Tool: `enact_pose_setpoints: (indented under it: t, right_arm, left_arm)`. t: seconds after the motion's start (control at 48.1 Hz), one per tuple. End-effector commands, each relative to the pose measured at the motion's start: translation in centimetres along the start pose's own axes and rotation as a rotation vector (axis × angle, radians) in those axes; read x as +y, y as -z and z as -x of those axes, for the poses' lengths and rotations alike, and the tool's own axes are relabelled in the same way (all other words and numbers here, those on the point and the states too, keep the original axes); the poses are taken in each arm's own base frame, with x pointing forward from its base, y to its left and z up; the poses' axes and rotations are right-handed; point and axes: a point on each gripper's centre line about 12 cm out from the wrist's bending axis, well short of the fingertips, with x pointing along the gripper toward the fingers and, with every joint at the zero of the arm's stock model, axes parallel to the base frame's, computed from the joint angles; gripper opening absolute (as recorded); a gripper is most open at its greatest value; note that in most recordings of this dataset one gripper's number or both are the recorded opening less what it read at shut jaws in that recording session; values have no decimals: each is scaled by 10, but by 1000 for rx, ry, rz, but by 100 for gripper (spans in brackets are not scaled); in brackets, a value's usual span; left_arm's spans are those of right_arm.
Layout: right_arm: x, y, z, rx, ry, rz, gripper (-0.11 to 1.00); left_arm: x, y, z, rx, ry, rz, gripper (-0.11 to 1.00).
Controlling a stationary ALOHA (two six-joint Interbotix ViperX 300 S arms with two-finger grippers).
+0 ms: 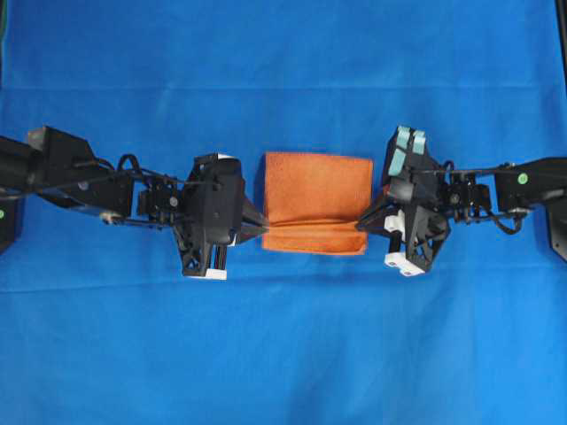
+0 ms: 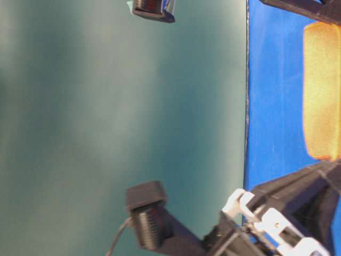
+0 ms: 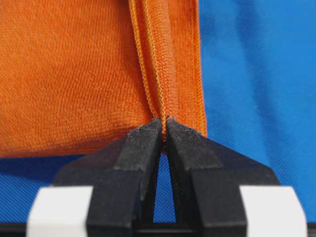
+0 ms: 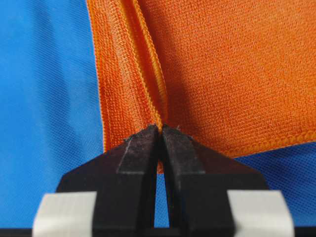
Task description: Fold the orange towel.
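Observation:
The orange towel lies in the middle of the blue table cloth, with its near edge turned up into a narrow folded band. My left gripper is shut on the towel's hem at its near left corner; the left wrist view shows the pinched edge between the fingertips. My right gripper is shut on the hem at the near right corner; the right wrist view shows the towel and the pinched fold above the fingertips. The towel also shows in the table-level view.
The blue table cloth covers the whole table around the towel. Both arms reach in from the left and right sides at the towel's level.

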Motion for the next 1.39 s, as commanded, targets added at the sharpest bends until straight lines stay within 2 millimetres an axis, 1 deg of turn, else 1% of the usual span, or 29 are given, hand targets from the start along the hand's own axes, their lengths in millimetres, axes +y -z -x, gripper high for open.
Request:
enact_pose_setpoints:
  t: [0.0,0.083,0.208,0.27,0.312,0.374,0.416,0.437,0.499,0.541,0.582,0.624,0.645,0.728,0.769,0.894,1.019,1.04,1.185,1.248,1.372]
  right_arm:
    - [3,-5,0,-15,-9,0,3]
    - [3,-5,-1,-15,-9,-1,2]
    - [4,-5,-1,-14,-10,0,3]
    - [3,-5,-1,-15,-9,-1,3]
    - [4,-5,-1,-16,-10,1,3]
    - [4,-7,-1,-18,-10,-1,3]
    - [6,-10,-1,-23,-13,0,5]
    - [6,-10,-1,-23,-13,1,8]
    - [7,-14,1,-24,-13,3,29]
    - [9,-16,4,-24,-14,6,41]
    - [10,-19,7,-27,-15,9,53]
    - [11,-23,11,-32,-16,13,60]
    - [12,-26,14,-36,-17,18,61]
    - [16,-35,27,-52,-23,28,57]
    - [19,-40,38,-65,-28,40,55]
    - [22,-51,64,-109,-39,61,55]
    - [24,-59,93,-176,-51,97,55]
    - [25,-61,100,-196,-55,107,55]
    - [23,-62,129,-282,-66,149,55]
    - [20,-61,141,-314,-65,159,55]
    - [17,-59,166,-382,-59,191,55]
  left_arm:
    - [3,-3,-2,-27,-8,11,4]
    - [3,-2,-7,-41,-9,27,4]
    - [3,-2,-7,-50,-10,36,4]
    - [2,-2,-7,-50,-7,34,7]
    - [2,-2,-7,-50,-7,32,13]
    - [2,-4,-6,-53,-7,32,25]
    - [2,-6,-4,-58,-7,31,37]
    - [2,-8,-2,-61,-7,29,42]
    - [2,-14,4,-75,-8,20,59]
    - [2,-17,8,-76,-7,18,67]
    - [3,-21,13,-79,-7,19,72]
    - [2,-25,19,-80,-6,18,72]
    - [2,-26,22,-77,-5,15,72]
    - [2,-35,37,-71,-2,13,68]
    - [2,-39,44,-69,-1,13,68]
    - [3,-48,67,-72,1,10,68]
    - [3,-55,96,-115,0,12,68]
    - [4,-56,101,-127,-2,13,68]
    - [3,-55,132,-193,-5,12,68]
    - [4,-54,148,-230,-7,12,68]
    - [7,-46,174,-289,-23,20,68]
